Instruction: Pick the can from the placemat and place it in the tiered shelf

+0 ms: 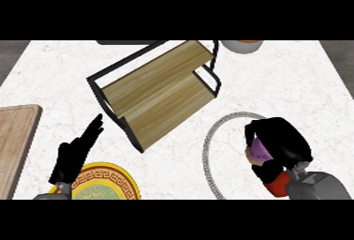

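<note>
Purple can point(260, 149), mostly hidden, sat in the right hand point(282, 143), whose fingers curled round it over the grey-rimmed white placemat point(211, 140) near the counter's point(290, 84) front right. Wooden tiered shelf point(158, 89) with black frame stood mid-counter, boards bare. Left hand point(76, 154) rested with straight fingers by the yellow plate point(107, 185) at the front edge.

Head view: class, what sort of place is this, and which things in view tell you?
Probably a kitchen counter: a white marble-look counter top carries a wooden tiered shelf, a patterned plate and a wooden cutting board.
</note>
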